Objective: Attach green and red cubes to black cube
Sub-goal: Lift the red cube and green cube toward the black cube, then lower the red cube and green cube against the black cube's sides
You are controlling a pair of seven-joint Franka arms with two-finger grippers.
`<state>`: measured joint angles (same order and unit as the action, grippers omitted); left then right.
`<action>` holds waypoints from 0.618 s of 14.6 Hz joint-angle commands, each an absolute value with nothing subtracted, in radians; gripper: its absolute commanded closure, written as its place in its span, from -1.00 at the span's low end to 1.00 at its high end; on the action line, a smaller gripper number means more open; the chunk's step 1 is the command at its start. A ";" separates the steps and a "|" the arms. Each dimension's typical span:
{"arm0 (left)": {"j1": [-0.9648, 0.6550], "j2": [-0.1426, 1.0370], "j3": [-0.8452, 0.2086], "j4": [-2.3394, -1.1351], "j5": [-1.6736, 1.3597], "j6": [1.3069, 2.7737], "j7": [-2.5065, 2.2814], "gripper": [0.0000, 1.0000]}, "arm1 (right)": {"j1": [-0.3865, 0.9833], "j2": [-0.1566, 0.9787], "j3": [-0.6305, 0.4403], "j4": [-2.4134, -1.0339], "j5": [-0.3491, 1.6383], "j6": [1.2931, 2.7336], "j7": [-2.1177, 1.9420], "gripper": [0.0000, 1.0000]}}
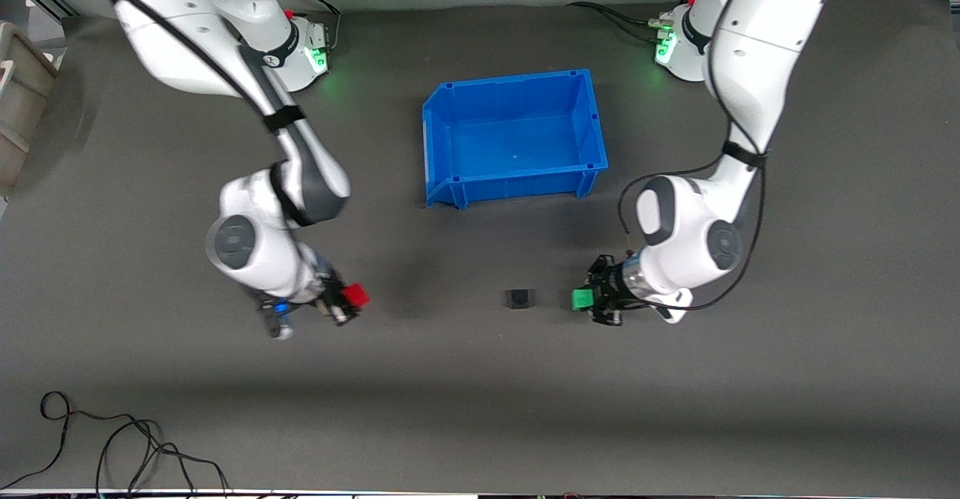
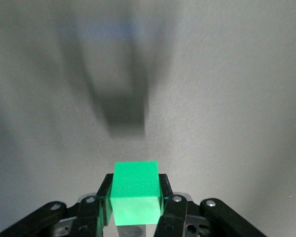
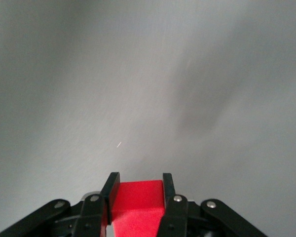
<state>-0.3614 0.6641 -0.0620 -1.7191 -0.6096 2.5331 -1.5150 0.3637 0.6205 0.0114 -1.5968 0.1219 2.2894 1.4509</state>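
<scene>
The black cube (image 1: 519, 299) sits on the grey mat, nearer to the front camera than the blue bin. My left gripper (image 1: 589, 300) is shut on the green cube (image 1: 581, 300), held just beside the black cube on the left arm's side; the green cube also shows between the fingers in the left wrist view (image 2: 136, 191), with a blurred shadow ahead of it (image 2: 126, 118). My right gripper (image 1: 352, 300) is shut on the red cube (image 1: 355, 295), held over the mat toward the right arm's end; the red cube also shows in the right wrist view (image 3: 136, 205).
An empty blue bin (image 1: 514, 139) stands farther from the front camera than the black cube. A loose black cable (image 1: 112, 439) lies on the mat near the front edge at the right arm's end. A beige box (image 1: 19, 105) is at the table's edge there.
</scene>
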 commanded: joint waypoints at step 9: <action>-0.419 0.747 -0.083 -1.640 -0.618 2.624 -1.598 1.00 | 0.557 0.966 0.003 -1.069 0.130 2.052 2.069 1.00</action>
